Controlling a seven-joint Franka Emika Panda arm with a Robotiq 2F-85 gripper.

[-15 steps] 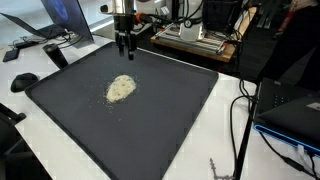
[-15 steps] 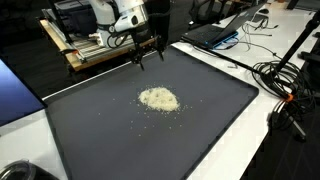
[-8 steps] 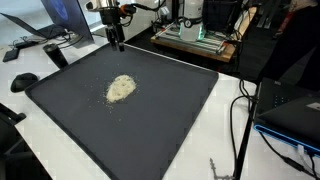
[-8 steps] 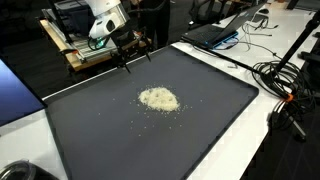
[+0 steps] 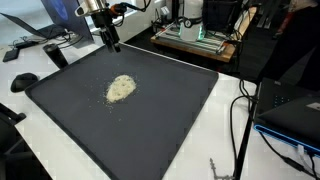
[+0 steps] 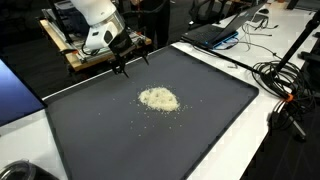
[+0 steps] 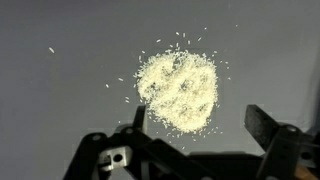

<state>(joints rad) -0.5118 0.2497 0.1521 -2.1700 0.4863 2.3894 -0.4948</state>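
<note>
A white bench (image 5: 226, 125) in a cluttered lab carries a large dark mat (image 5: 160, 130). A small pile of pale grains (image 5: 121, 88) lies near the mat's middle, with loose grains scattered around it. The hand (image 5: 112, 44) hangs above the mat's far edge, apart from the pile, its 2 fingers spread wide and holding nothing.

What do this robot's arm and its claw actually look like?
The arm is white, with smooth rounded segments. Its gripper is black: a boxy body with two slim, jointed fingers. The wrist view shows a small pale fitting on its frame.
</note>
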